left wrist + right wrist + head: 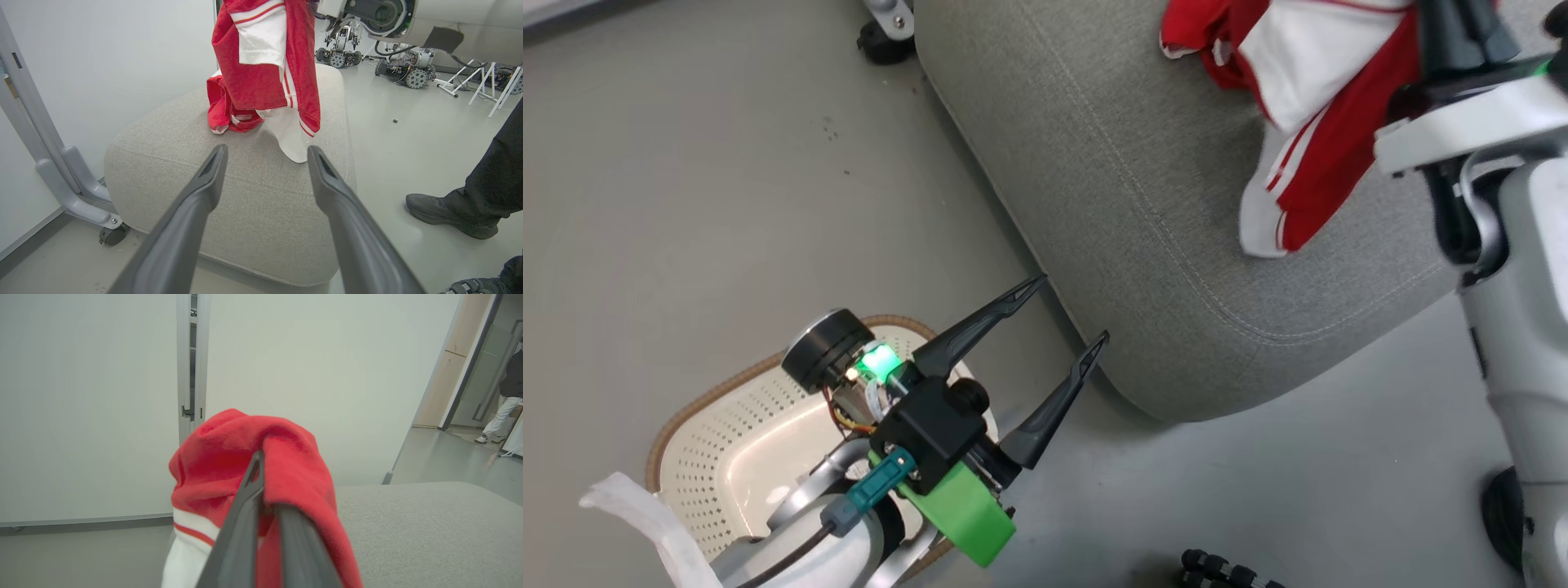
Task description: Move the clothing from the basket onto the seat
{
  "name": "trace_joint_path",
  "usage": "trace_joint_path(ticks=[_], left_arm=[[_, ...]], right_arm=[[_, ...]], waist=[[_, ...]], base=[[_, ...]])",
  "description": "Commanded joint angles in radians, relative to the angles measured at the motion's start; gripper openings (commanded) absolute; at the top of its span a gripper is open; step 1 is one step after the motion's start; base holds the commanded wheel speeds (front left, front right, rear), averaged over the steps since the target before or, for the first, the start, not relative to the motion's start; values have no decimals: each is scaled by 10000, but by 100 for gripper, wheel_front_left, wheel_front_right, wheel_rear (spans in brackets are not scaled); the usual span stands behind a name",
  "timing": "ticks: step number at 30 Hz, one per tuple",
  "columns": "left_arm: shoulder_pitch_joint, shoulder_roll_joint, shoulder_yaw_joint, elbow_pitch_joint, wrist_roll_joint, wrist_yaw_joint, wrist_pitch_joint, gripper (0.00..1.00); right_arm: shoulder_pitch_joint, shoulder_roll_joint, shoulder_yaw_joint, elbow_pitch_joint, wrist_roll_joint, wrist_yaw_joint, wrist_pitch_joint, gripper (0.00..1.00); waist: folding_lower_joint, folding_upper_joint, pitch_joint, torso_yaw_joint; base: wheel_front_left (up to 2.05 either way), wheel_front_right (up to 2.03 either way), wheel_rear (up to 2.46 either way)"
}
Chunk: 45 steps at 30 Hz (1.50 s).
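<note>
The red top with white panels (1327, 122) hangs over the grey seat (1135, 212), and its lower hem touches the cushion. My right gripper (264, 484) is shut on a bunched fold at the top of this garment (229, 465). Red cloth lies crumpled on the seat (245, 196) behind the hanging top (265, 61). My left gripper (1073, 308) is open and holds nothing, just off the seat's near corner and above the cream basket (707, 396). The part of the basket's inside that shows holds no clothing.
A person's dark shoe and trouser leg (447, 212) stand on the floor right of the seat. A grey frame on casters (75, 188) sits at the seat's left. Small wheeled robots (408, 73) are parked far back. Another person (506, 404) walks in a distant doorway.
</note>
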Motion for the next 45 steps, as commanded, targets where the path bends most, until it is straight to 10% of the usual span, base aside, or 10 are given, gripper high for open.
trace_joint_path(ticks=[1,15,17,18,30,45], left_arm=[[-310,30,-15,-68,165,-80,36,100],[-1514,28,-266,-293,578,-475,209,100],[-1574,18,-279,-248,578,-485,166,100],[-1589,14,-285,-221,577,-492,167,100],[-1448,-165,-209,225,432,-261,-373,100],[-324,-483,619,1035,-261,896,-1633,100]], right_arm=[[-325,-128,-244,104,-47,1,-92,0],[-1870,-723,-1930,3273,-306,1,-300,0],[-1906,-636,-2191,3689,-389,1,-305,33],[-1877,-586,-2355,3763,-468,1,-307,100],[268,541,-3605,2360,-1218,1,-307,100],[3837,1739,-2723,-702,-1738,1,-308,100]], waist=[[-1,-1,766,643],[-1,-1,2656,1595],[-1,-1,2731,1630],[-1,-1,2759,1642],[-1,-1,2181,1762],[-1,-1,90,2585]], base=[[0,0,0],[0,0,0],[0,0,0],[0,0,0],[0,0,0],[0,0,0]])
